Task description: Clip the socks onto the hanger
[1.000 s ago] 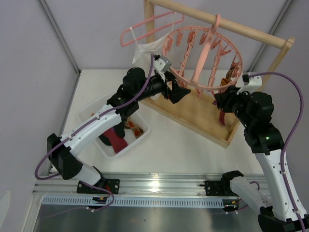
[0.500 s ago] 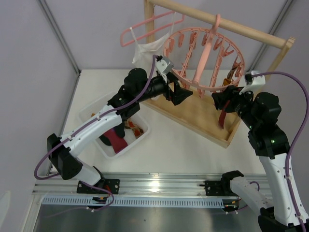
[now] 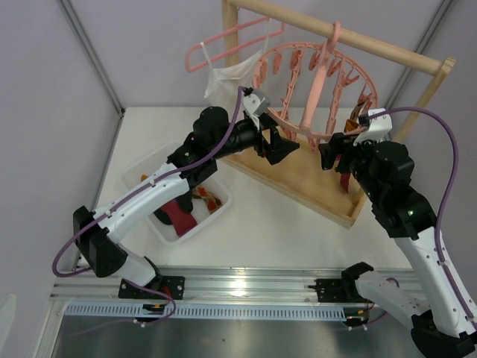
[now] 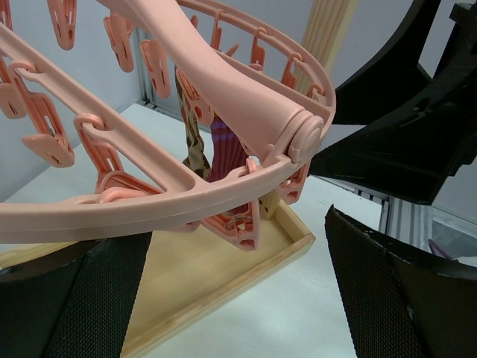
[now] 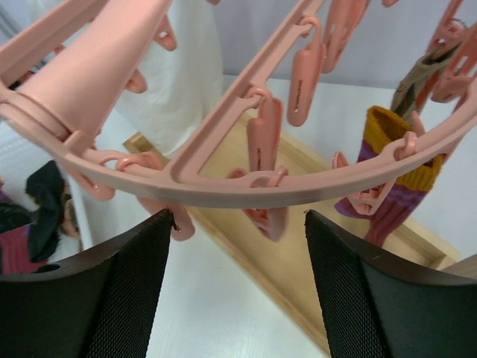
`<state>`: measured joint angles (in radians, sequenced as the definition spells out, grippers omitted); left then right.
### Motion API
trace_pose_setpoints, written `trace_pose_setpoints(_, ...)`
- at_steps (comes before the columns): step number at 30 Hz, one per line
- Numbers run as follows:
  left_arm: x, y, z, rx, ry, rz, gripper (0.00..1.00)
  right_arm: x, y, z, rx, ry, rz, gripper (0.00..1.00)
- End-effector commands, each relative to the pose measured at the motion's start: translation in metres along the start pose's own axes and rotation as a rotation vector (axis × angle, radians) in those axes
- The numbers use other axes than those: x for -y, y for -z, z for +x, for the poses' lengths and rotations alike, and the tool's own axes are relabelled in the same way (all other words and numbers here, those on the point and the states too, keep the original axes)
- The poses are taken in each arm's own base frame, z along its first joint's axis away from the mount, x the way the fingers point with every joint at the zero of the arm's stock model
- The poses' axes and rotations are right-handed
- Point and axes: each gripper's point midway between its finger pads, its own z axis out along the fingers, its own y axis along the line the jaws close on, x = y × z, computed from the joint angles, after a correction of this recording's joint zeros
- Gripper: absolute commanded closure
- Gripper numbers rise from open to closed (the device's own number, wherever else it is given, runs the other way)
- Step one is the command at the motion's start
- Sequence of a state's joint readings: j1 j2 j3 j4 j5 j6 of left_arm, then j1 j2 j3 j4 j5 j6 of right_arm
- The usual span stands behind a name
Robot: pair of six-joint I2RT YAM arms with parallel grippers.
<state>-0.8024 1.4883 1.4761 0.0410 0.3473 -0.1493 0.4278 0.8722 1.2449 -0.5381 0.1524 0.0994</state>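
Hooked over the wooden rail (image 3: 350,37) above the bench (image 3: 261,216): the hanger (image 3: 313,93). Just under its near rim, both spread wide and gripping nothing: left pincer (image 3: 285,144) toward the left, right pincer (image 3: 328,154) toward the right. Clipped to the rim beside the right pincer: a purple-and-mustard sock (image 5: 387,194). Down in the white bin (image 3: 133,173), well apart from both: more socks (image 3: 179,212).

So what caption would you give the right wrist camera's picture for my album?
Right gripper open below the pink hanger's ring, a purple-and-mustard sock hanging at right.
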Motion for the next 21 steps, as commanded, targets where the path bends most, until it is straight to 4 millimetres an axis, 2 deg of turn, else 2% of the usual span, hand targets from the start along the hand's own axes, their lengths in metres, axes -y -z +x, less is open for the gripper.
trace_pose_setpoints(1, 0.02, 0.011, -0.047, 0.108, -0.039, 0.042, 0.0, 0.019, -0.001, -0.016, 0.078, 0.016, 0.117, 0.27)
trace_pose_setpoints(7, 0.022, 0.011, -0.049, 0.114, -0.044, 0.043, 0.0, 0.021, -0.008, -0.011, 0.072, 0.026, 0.134, 0.34)
trace_pose_setpoints(21, 0.029, 0.014, -0.053, 0.128, -0.052, 0.043, 0.01, 0.021, -0.019, -0.012, 0.096, 0.02, 0.145, 0.34)
